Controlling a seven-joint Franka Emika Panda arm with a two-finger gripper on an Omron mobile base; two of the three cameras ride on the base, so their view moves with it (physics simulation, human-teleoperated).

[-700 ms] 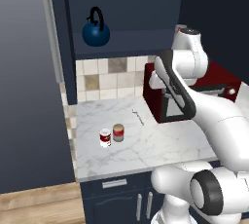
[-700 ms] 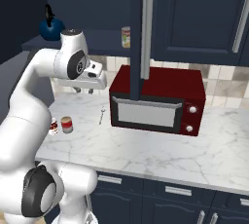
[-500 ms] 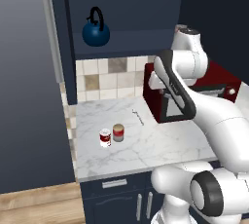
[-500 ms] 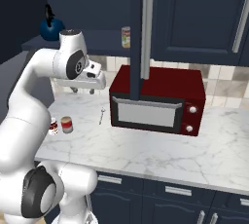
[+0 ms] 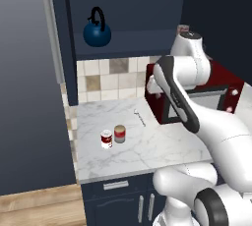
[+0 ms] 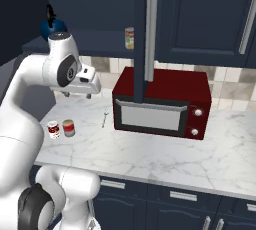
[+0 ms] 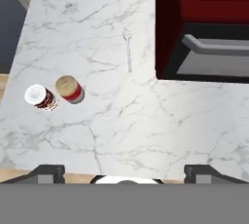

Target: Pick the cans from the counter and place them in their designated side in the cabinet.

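So the two cans sit side by side, upright, on the white marble tabletop [image 5: 147, 146], about midway between its front and back edges and well to the left of the dark red microwave [image 6: 160, 104]. The red-and-white can [image 5: 106, 138] is the one farther from the microwave, and the can with the red band over tan [image 5: 119, 133] stands just beside it, close but I can't tell if they touch. From the hand camera they show up as the red-and-white can [image 7: 41, 97] and the tan-topped one [image 7: 69, 89] next to it.

A small fork [image 7: 128, 50] lies flat on the tabletop between the cans and the microwave, closer to the microwave's front corner.

The end effector [image 7: 127, 171] hangs high above the tabletop, left of the microwave, looking straight down. Its fingers are spread wide apart with nothing between them.

Up above the microwave, the navy cabinet [image 6: 100, 39] shelf has a blue kettle [image 5: 97, 31] far off to the left and a yellowish-green can [image 6: 129, 38] just left of the cabinet's vertical divider.
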